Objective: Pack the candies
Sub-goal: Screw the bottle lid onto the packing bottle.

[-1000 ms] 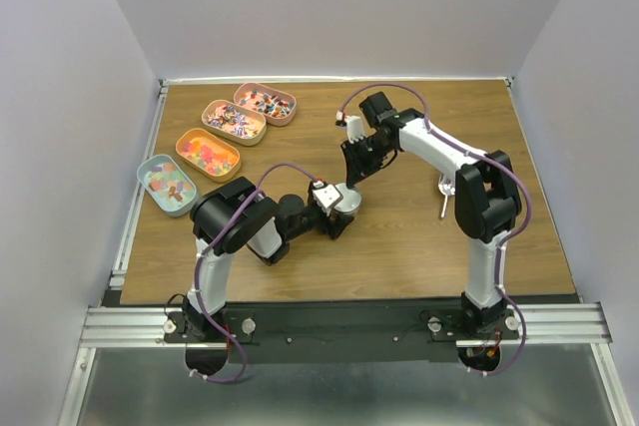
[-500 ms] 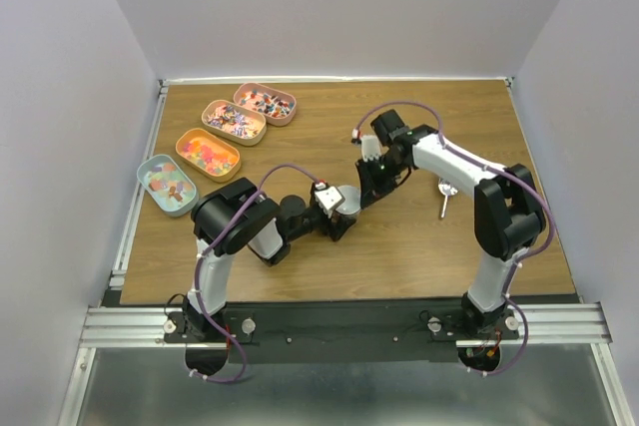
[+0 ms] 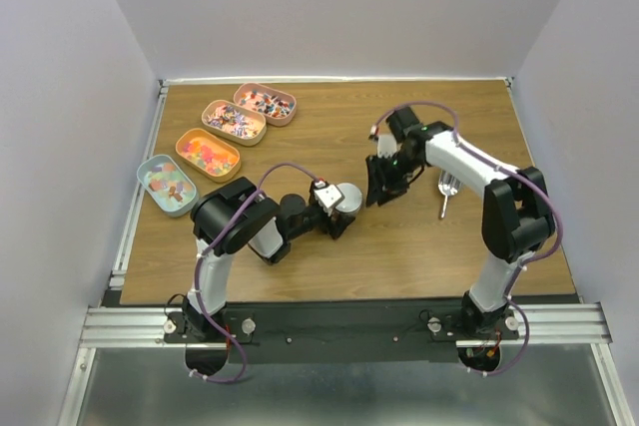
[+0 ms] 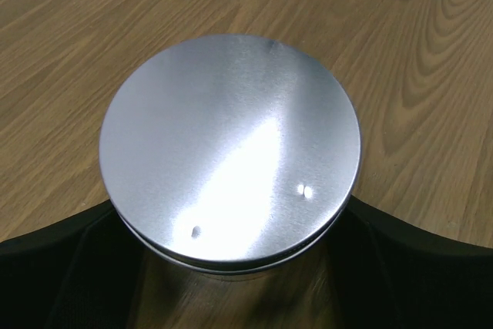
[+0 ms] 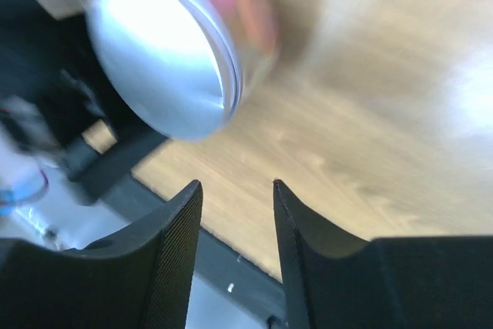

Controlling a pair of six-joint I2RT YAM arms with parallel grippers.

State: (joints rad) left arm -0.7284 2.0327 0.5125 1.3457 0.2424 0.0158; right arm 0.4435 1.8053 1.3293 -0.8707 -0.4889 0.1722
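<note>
Start at 9 o'clock on the table (image 3: pixel 399 246). From above you see four oval tins (image 3: pixel 180 210) in a slanted row, and the candies (image 3: pixel 208 155) lie loose inside them. No wrist camera shows these.

Near the middle, your left gripper (image 3: pixel 341 205) hugs a round jar (image 3: pixel 347 195), one finger on each side. From above that grip is too small to judge. The left wrist camera shows it close up: a shiny lid (image 4: pixel 231 144) with dark fingers (image 4: pixel 54 267) pressed against both sides of the jar.

At 2 o'clock from the jar, and just beside it, hangs your right gripper (image 3: pixel 380 187). Its own camera shows the jaws apart with only wood between them. That blurry view also shows pink and orange under the lid, maybe candies in the jar.

At 3 o'clock from that gripper, a silver scoop (image 3: pixel 445 190) lies on the wood.
</note>
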